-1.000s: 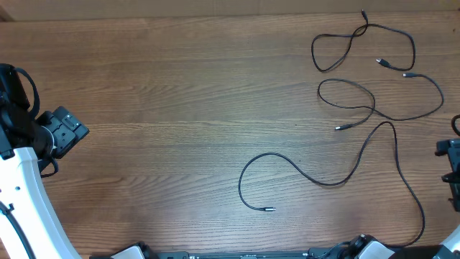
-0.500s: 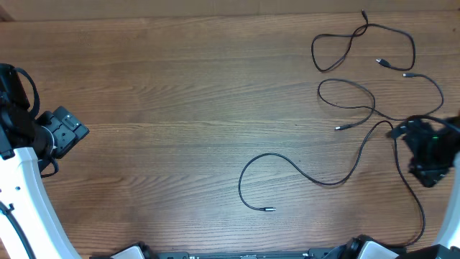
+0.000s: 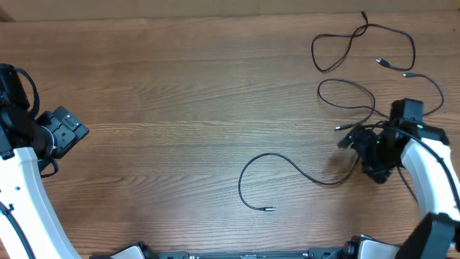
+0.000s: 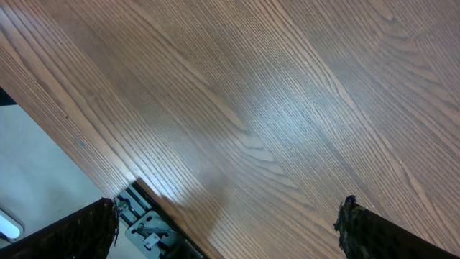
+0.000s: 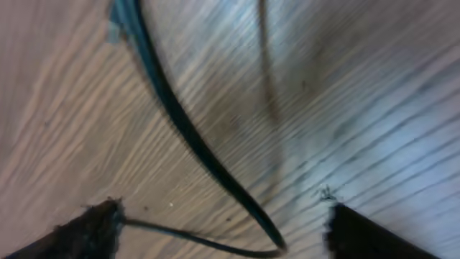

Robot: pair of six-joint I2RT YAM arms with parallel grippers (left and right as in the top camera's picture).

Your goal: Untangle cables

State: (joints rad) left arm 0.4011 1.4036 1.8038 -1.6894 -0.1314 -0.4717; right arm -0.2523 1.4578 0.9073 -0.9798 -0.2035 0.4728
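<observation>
Left arm (image 3: 21, 180) and right arm (image 3: 431, 162) show white curved links, black wrist blocks (image 3: 61, 133), looping wires (image 3: 30, 90), dark fingers (image 4: 388, 234).

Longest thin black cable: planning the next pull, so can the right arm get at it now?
Likely yes: the open right gripper hangs at the longest thin black cable, a cord lying between its fingers; nothing blocks it.

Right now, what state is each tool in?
Left tool: open, holding nothing.
Right tool: open, straddling a black cable, not gripping it.
</observation>
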